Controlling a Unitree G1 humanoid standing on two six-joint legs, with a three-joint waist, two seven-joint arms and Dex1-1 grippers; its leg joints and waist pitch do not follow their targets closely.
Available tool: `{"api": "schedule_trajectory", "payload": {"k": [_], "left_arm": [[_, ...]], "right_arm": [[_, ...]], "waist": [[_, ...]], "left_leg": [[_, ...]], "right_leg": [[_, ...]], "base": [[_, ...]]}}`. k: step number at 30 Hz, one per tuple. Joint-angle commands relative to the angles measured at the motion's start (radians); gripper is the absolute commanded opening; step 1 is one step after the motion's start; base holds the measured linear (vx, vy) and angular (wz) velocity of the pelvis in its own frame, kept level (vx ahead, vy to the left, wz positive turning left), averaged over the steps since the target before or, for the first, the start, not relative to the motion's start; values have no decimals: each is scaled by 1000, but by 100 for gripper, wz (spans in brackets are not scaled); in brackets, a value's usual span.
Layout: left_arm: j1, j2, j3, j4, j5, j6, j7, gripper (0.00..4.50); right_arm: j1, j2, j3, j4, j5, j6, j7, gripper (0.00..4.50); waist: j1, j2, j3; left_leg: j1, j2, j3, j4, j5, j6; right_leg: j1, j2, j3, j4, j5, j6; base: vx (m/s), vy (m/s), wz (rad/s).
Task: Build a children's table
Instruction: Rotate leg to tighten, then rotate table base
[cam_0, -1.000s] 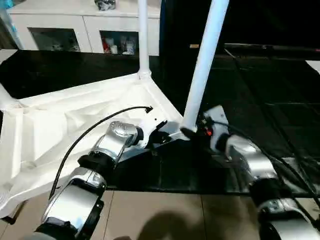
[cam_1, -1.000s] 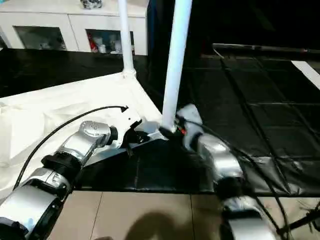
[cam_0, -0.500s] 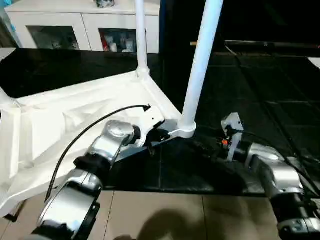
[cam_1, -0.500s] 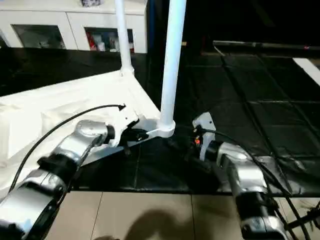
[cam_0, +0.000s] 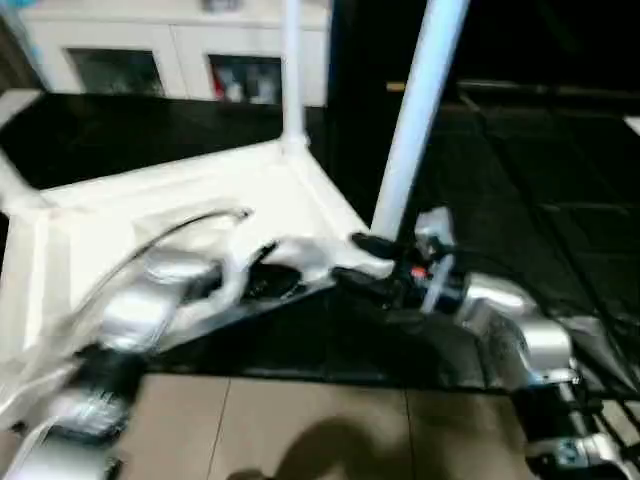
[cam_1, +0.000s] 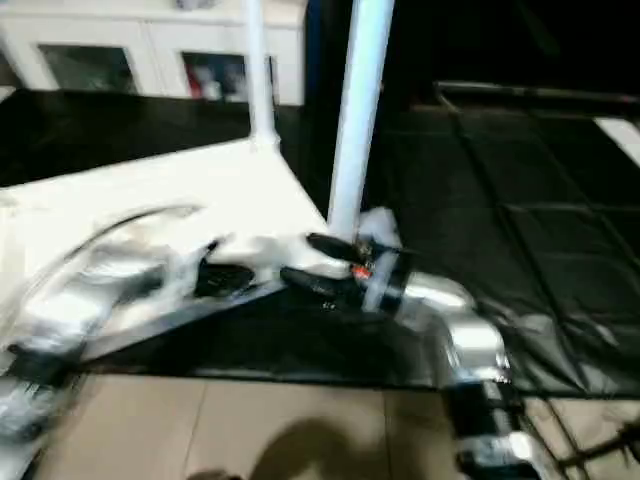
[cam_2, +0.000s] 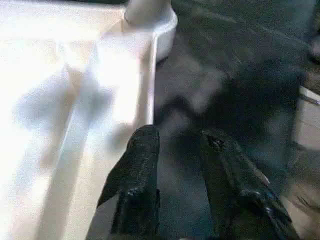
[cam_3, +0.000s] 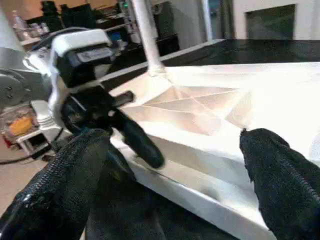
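the children's table (cam_0: 200, 200) lies upside down on a raised work table covered in black sheeting, its ribbed white underside facing up and its near edge running at a slant to the sheeting's front border, beyond which tan floor tiles (cam_0: 300, 430) show. two tapered white legs stand upright in corner sockets: the nearer leg (cam_0: 415, 120) rises from the corner closest to the robot's right arm, and the farther leg (cam_0: 292, 70) rises from the corner behind it. at the far left edge of the head views a third white piece slants up from another corner (too little of it shows to say more). the right gripper (cam_0: 365, 260) reaches in from the right with its two black fingers spread wide, pointing toward the table's near corner just beside the base of the nearer leg; the fingers close on nothing. in the right wrist view those fingers (cam_3: 65, 185) stand far apart with the table's rim between them. the left gripper (cam_2: 177, 150) hangs beside the table's near edge, its fingers partly apart with nothing between them, one finger right at the rim and the other over the dark sheeting; whether it touches the plastic cannot be told. the left arm (cam_0: 150, 300) shows as a blur over the tabletop. a white cabinet (cam_0: 150, 60) with glass doors stands against the far wall behind the work table.
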Motion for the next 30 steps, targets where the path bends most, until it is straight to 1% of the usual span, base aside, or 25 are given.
{"api": "schedule_trajectory", "payload": {"k": [1, 3, 4, 5, 6, 7, 8, 9, 10, 11, 12, 13, 14, 15, 16, 17, 19, 20, 22, 23, 25, 26, 27, 28, 30], "left_arm": [[52, 52, 46, -121, -49, 83, -25, 189], [91, 84, 70, -176, -68, 123, -31, 198], [176, 146, 132, -290, -106, 209, -43, 205], [178, 148, 133, -293, -107, 212, -43, 218], [214, 171, 161, -340, -125, 249, -45, 218], [233, 184, 175, -364, -133, 266, -47, 237], [278, 210, 206, -414, -152, 307, -46, 240], [301, 224, 220, -438, -161, 328, -44, 240], [336, 243, 233, -470, -167, 350, -42, 248], [369, 257, 244, -497, -170, 369, -40, 273], [395, 268, 252, -522, -178, 388, -36, 279], [416, 273, 260, -540, -187, 404, -34, 279], [427, 275, 265, -551, -195, 416, -30, 281], [444, 281, 268, -569, -206, 437, -23, 286], [461, 285, 269, -585, -208, 454, -13, 300], [474, 287, 269, -598, -207, 465, -3, 315], [490, 286, 269, -611, -197, 478, 18, 322], [500, 278, 265, -608, -173, 480, 54, 332], [508, 278, 259, -603, -153, 479, 88, 359], [511, 281, 256, -594, -135, 477, 113, 365], [511, 284, 256, -583, -123, 475, 131, 376], [511, 284, 256, -583, -123, 475, 131, 376], [512, 285, 256, -581, -121, 474, 136, 376], [513, 295, 255, -568, -118, 470, 160, 376], [510, 302, 255, -554, -113, 464, 175, 376]], "right_arm": [[-25, 18, 21, 9, -19, -11, -23, 450], [-34, 32, 30, 21, -28, -16, -34, 450], [-74, 68, 60, 82, -74, -54, -74, 450], [-75, 69, 61, 84, -76, -56, -75, 450], [-95, 83, 78, 116, -101, -79, -92, 450], [-106, 92, 88, 135, -114, -91, -102, 450], [-143, 115, 105, 196, -155, -126, -147, 450], [-165, 128, 113, 230, -178, -145, -176, 450], [-201, 144, 128, 289, -218, -182, -226, 450], [-238, 152, 155, 346, -272, -230, -273, 450], [-266, 156, 178, 388, -313, -267, -306, 450], [-291, 161, 199, 425, -346, -296, -336, 450], [-304, 164, 208, 446, -362, -310, -350, 450], [-333, 172, 222, 487, -392, -337, -389, 450], [-359, 172, 244, 525, -430, -368, -428, 450], [-377, 166, 268, 553, -470, -395, -464, 450], [-409, 145, 326, 597, -553, -439, -525, 450], [-432, 140, 333, 629, -580, -448, -579, 450], [-455, 139, 332, 669, -598, -466, -614, 450], [-472, 129, 344, 699, -624, -485, -645, 450], [-485, 116, 358, 727, -655, -498, -680, 450], [-485, 116, 358, 727, -655, -498, -680, 450], [-488, 114, 360, 739, -664, -503, -689, 450], [-507, 103, 380, 796, -702, -535, -741, 450], [-519, 94, 392, 829, -726, -552, -780, 450]], "waist": [[-4, -1, -62], [-3, 5, -62], [-4, 5, -60], [-8, 6, -59], [-11, 5, -57], [-11, 5, -51], [-13, 7, -50], [-18, 4, -45], [-16, 6, -46], [-20, 5, -46], [-30, 5, -41], [-31, 0, -41], [-30, 3, -40], [-29, 2, -40], [-35, 3, -38], [-34, 0, -40], [-39, -2, -39], [-40, -2, -40], [-44, -4, -41], [-44, 0, -42], [-48, -4, -45], [-48, -4, -45], [-52, -4, -47], [-54, -3, -49], [-57, -3, -51]], "left_leg": [[17, 57, -21, -73, -173, 25], [20, 60, -25, -75, -188, 10], [24, 62, -24, -77, -210, -1], [21, 62, -29, -80, -221, -11], [24, 59, -26, -80, -250, -19], [30, 54, -24, -81, -275, -18], [33, 58, -28, -81, -288, -34], [24, 54, -28, -86, -298, -30], [35, 55, -27, -84, -318, -37], [35, 53, -28, -82, -324, -41], [26, 52, -32, -87, -345, -46], [33, 53, -32, -83, -359, -52], [33, 50, -31, -82, -362, -44], [37, 53, -30, -80, -367, -46], [32, 52, -34, -85, -380, -50], [32, 55, -35, -86, -378, -58], [34, 52, -32, -85, -384, -68], [32, 51, -32, -85, -377, -69], [29, 50, -31, -84, -373, -71], [29, 50, -32, -83, -371, -71], [28, 48, -30, -81, -350, -69], [28, 48, -30, -81, -350, -69], [23, 47, -30, -80, -324, -63], [20, 46, -29, -78, -305, -61], [20, 43, -27, -74, -296, -59]], "right_leg": [[49, -103, 73, -66, -289, -154], [47, -107, 75, -61, -304, -152], [42, -106, 76, -63, -318, -150], [43, -108, 76, -58, -324, -157], [40, -107, 77, -64, -355, -152], [37, -103, 78, -77, -397, -138], [33, -106, 81, -72, -400, -149], [39, -102, 79, -74, -417, -140], [31, -103, 81, -79, -440, -129], [29, -104, 82, -75, -441, -133], [37, -103, 79, -76, -471, -131], [29, -107, 82, -76, -499, -126], [32, -107, 84, -85, -524, -108], [27, -108, 85, -85, -523, -108], [33, -102, 82, -82, -523, -109], [32, -103, 82, -77, -511, -110], [30, -97, 84, -73, -466, -116], [32, -96, 86, -69, -447, -119], [35, -94, 87, -66, -418, -117], [36, -95, 88, -65, -407, -116], [38, -91, 88, -59, -358, -123], [38, -91, 88, -59, -358, -123], [43, -89, 90, -52, -307, -133], [45, -90, 90, -48, -278, -143], [46, -88, 91, -46, -259, -156]], "base": [[0, 0, 0], [0, 0, 0], [0, 0, 0], [0, 0, 0], [0, 0, 0], [0, 0, 0], [0, 0, 0], [0, 0, 0], [0, 0, 0], [0, 0, 0], [0, 0, 0], [0, 0, 0], [0, 0, 0], [0, 0, 0], [0, 0, 0], [0, 0, 0], [0, 0, 0], [0, 0, 0], [0, 0, 0], [0, 0, 0], [0, 0, 0], [0, 0, 0], [0, 0, 0], [0, 0, 0], [0, 0, 0]]}}
